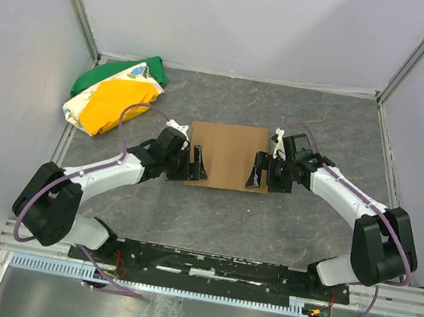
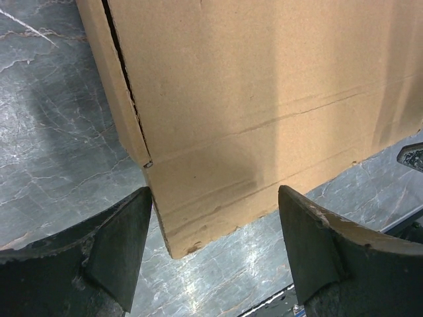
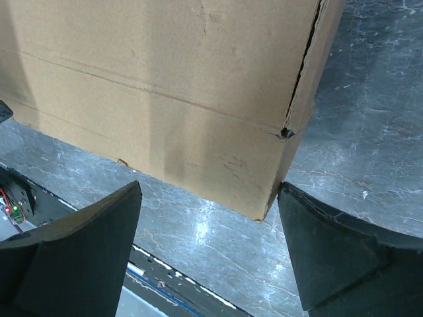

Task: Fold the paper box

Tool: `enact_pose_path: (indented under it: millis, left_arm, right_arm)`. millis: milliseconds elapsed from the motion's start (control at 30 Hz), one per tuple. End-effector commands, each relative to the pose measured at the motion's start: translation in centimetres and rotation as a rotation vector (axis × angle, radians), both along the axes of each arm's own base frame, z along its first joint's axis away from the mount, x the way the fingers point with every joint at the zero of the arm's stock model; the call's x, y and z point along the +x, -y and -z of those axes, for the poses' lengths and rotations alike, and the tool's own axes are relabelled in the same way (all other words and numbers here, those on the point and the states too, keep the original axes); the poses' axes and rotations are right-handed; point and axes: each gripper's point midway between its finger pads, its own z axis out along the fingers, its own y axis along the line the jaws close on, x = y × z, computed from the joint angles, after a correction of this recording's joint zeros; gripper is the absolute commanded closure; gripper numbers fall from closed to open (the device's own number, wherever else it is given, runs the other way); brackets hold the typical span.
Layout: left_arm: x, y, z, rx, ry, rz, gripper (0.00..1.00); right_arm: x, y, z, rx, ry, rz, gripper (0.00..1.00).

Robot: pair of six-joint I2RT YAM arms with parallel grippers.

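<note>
Two claws spread wide: left claw [image 1: 198, 164] and right claw [image 1: 258, 171] each straddle a near corner of the paper box [image 1: 227, 151], which lies in the middle of the table [image 1: 286, 224]. It looks like light, stiff cardboard, apt to slide, so pinch the side walls. Wrist views show gaping side seams [image 2: 125, 82]; overhead hides them.

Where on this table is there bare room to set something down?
Free: the far-right corner of the table, behind the right pincer; also the strip between the paper box and the base rail. Crowded: both box sides, flanked by that one and the left pincer, and the far-left corner, with the cloth bundle.
</note>
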Motion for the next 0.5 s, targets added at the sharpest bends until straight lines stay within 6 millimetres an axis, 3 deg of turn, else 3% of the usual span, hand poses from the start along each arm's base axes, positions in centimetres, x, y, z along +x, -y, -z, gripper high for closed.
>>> enact_pose_path:
  millis: [0, 267, 467]
  left_arm:
    - [0.6, 0.3, -2.2, 0.001, 0.065, 0.041, 0.17]
    - [0.7, -2.3, -0.1, 0.17, 0.039, 0.019, 0.16]
    - [0.6, -2.1, -0.2, 0.15, 0.051, 0.021, 0.16]
  right_arm:
    - [0.9, -0.9, -2.1, 0.041, 0.063, -0.021, 0.09]
    - [1.3, -0.7, -1.3, 0.02, 0.063, -0.012, 0.09]
    - [1.5, -0.8, -0.6, 0.022, 0.061, -0.003, 0.09]
